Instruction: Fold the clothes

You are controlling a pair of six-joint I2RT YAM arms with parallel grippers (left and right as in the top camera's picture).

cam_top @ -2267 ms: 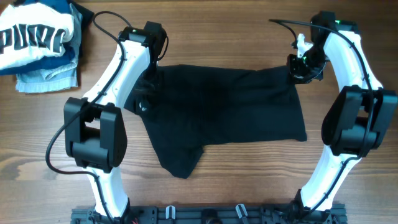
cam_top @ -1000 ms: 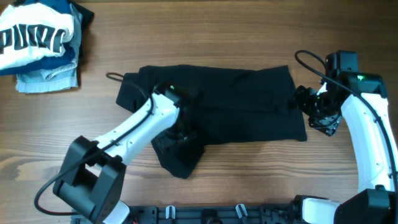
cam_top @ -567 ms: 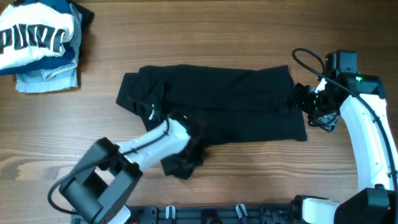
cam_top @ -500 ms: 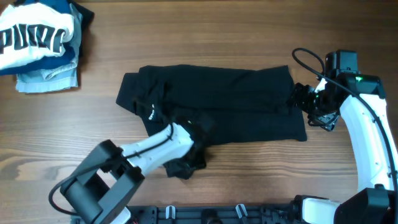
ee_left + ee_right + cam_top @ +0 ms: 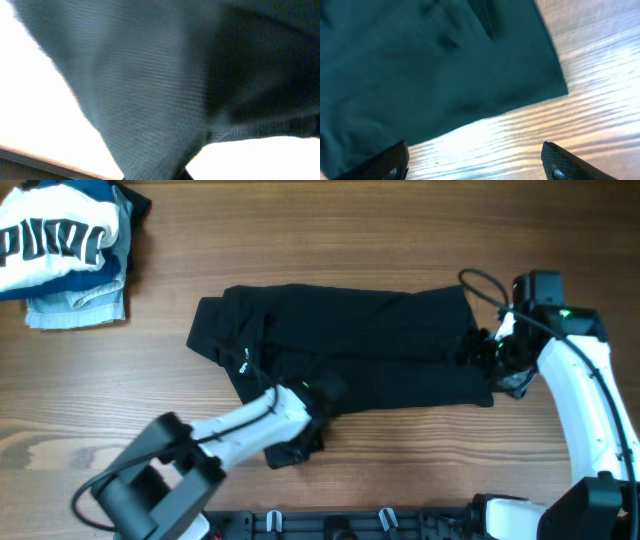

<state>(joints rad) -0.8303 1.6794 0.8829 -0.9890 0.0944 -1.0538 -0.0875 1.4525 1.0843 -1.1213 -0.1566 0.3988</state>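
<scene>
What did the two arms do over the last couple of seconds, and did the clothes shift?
The left gripper swung from the black garment's far left edge down to its near flap; cloth fills its camera. The right gripper slid from the far right corner to the right edge, open. The garment and the folded pile look unmoved.

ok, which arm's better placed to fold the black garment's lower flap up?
Left, likely: the left gripper sits over that flap, camera full of fabric; the right gripper is at the right edge of the garment, jaws open.
</scene>
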